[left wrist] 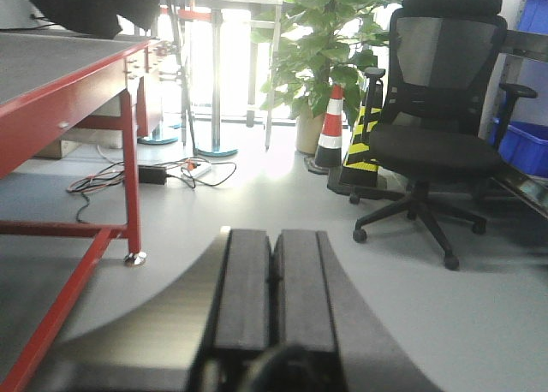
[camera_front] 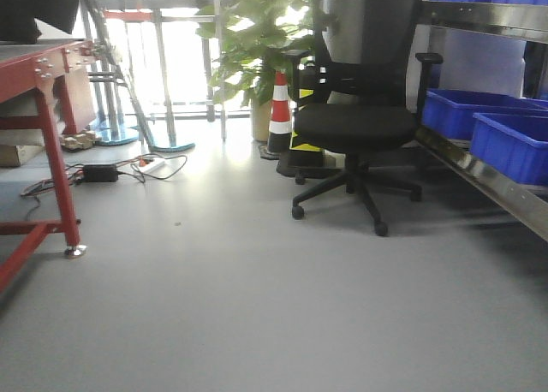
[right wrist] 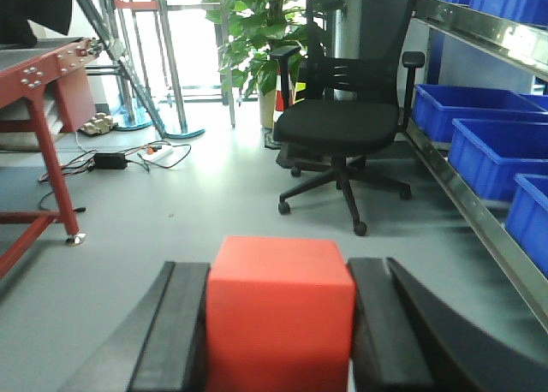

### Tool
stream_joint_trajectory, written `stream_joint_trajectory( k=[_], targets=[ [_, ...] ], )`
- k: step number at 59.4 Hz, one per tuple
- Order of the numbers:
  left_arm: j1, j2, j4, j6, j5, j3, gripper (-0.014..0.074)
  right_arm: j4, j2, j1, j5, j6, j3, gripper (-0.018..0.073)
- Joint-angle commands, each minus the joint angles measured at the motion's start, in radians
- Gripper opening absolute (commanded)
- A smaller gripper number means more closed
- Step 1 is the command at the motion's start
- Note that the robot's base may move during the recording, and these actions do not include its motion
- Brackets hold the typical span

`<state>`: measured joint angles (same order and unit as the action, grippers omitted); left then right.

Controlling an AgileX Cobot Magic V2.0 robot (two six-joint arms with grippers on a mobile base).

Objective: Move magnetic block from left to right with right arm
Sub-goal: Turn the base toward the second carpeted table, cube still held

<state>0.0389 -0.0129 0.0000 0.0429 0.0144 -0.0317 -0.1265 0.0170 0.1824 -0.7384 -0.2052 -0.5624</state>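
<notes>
One red magnetic block (right wrist: 280,311) is showing in the right wrist view. One black office chair (camera_front: 360,109), one red-and-white traffic cone (camera_front: 279,114) and one potted plant (camera_front: 257,41) are standing far off. One red-framed surface (camera_front: 34,62) is standing left. Three blue bins (right wrist: 492,152) are lining the lower right shelf (right wrist: 467,204).

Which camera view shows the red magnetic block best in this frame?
The right wrist view: the magnetic block fills the foreground, held between the fingers of the right gripper. The front and left wrist views show none of it.
</notes>
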Motion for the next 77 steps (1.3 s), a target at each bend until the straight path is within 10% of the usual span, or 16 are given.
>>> stream_joint_trajectory(
  k=[1, 77],
  targets=[
    [0.015, -0.015, 0.000, 0.004, -0.090, -0.008, -0.0116, -0.014, 0.008, -0.005, 0.089, 0.008, -0.027, 0.0173],
    [0.030, -0.011, 0.000, 0.004, -0.090, -0.008, -0.0116, -0.014, 0.008, -0.005, 0.084, 0.008, -0.026, 0.0173]
  ],
)
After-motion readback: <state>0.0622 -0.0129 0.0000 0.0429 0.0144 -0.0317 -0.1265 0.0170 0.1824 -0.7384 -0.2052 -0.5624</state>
